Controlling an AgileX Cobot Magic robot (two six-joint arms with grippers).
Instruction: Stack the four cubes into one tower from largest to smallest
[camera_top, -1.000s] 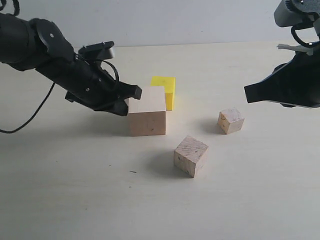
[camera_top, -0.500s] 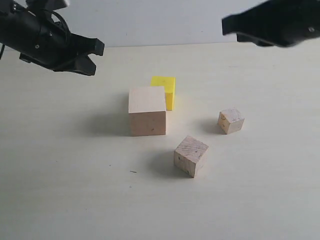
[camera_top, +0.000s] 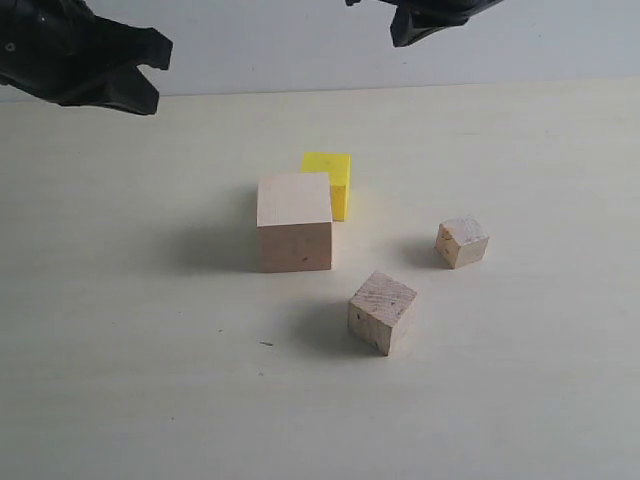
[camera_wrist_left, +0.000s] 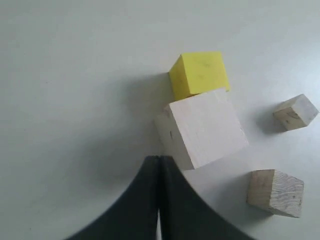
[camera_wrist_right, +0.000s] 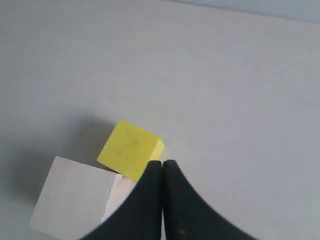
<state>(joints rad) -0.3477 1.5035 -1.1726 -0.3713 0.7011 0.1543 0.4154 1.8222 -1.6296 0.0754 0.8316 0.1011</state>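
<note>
Four cubes lie unstacked on the table: the large cube has the yellow cube tight against its far side, while the medium cube and small cube stand apart on the right arm's side. Likely hazard: a finger entering beside the yellow cube shoves the large base. Left gripper and right gripper hang high above the table, fingers pressed together, empty, angled down toward the cubes.

The second-largest cube sits behind the large cube; medium cube and small cube lie right.
</note>
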